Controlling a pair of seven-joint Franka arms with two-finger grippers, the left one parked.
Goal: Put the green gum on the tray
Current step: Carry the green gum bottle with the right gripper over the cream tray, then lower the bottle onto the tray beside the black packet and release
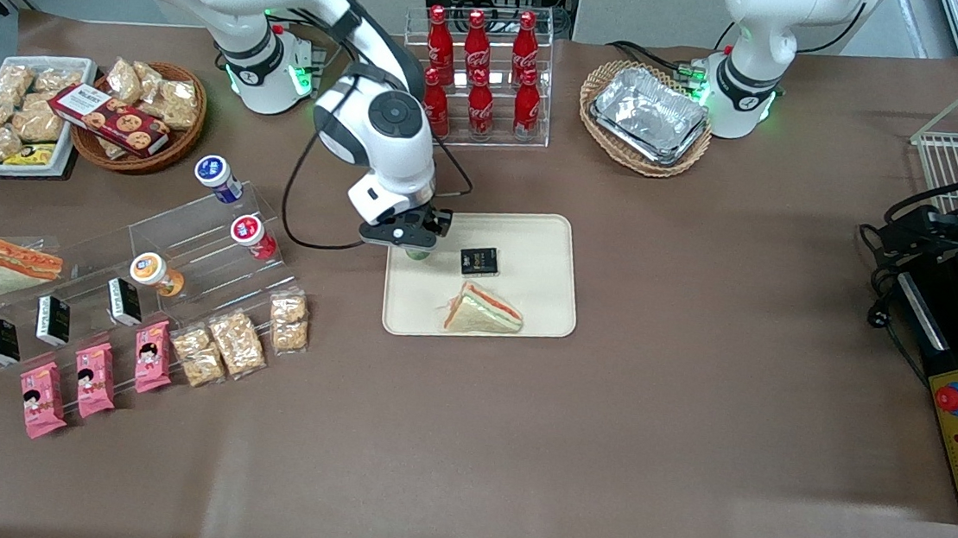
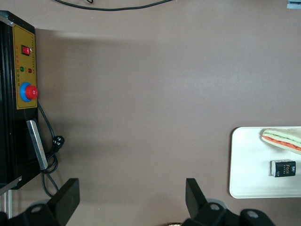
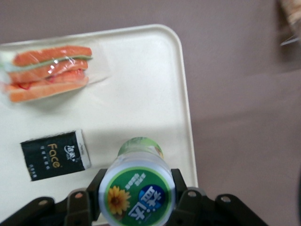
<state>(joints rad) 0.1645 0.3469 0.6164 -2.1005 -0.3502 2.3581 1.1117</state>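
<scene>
**Green gum held over the cream tray**

The small cylindrical green gum bottle with its round white lid and green sunflower label (image 3: 137, 188) sits clamped between the black two-finger gripper (image 3: 136, 195), whose fingers (image 3: 181, 188) press against the lid from both sides. In the front view, just left of the frame's centre, only a sliver of the bottle's green body (image 1: 418, 254) shows under the gripper (image 1: 407, 232). The bottle is over the large flat cream-beige rectangular tray with rounded corners (image 1: 541, 248), close to the tray's edge toward the working arm's end of the table; whether its base touches the tray cannot be told.

Beside the bottle on the tray lies a small black packet with "Face" lettering (image 3: 54, 154). A wrapped triangular sandwich with orange and green filling (image 1: 482, 311) also rests on the tray, nearer to the front camera than the packet.

At the left of the front view, a clear acrylic stepped stand (image 1: 187, 235) carries a blue gum bottle (image 1: 218, 178), a red one (image 1: 254, 236) and an orange one (image 1: 156, 273).
</scene>
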